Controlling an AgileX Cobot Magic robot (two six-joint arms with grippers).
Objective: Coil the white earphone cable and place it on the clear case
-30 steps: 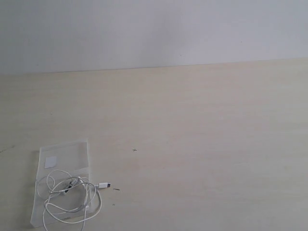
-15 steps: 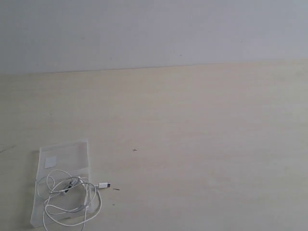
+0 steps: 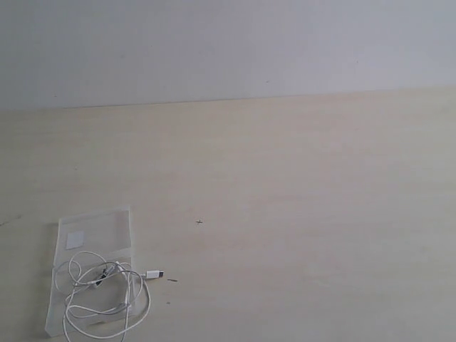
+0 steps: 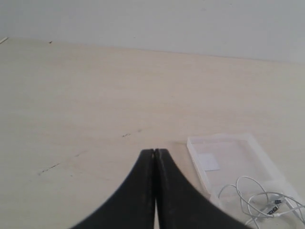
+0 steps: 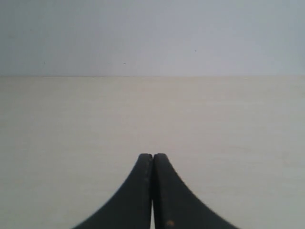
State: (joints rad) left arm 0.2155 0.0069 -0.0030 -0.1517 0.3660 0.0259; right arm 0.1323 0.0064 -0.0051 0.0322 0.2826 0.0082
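1. The case lies flat at the near left of the worktop, seen from the exterior view. Its sticker is on the far panel, which is bare otherwise.
2. The cable rests in loose, uneven loops on the near panel. The earbuds seem bunched in the middle of the tangle, too small to tell apart. Part of the outer loop runs over the case's right and near edges onto the worktop.
3. The plug lies on the worktop just beside the case's right edge, not on it.
4. The left jaws are pressed together and hold nothing. They hang over bare worktop, with the case and cable off to one side and apart from them.
5. The right jaws are likewise closed and empty, with only bare worktop and wall ahead.
6. Neither arm appears in the exterior view.
7. Judgement: the task looks all but done, since the cable is gathered and sits mostly on the case. What may be left is tightening the coil and bringing the plug and the stray loop onto the panel.
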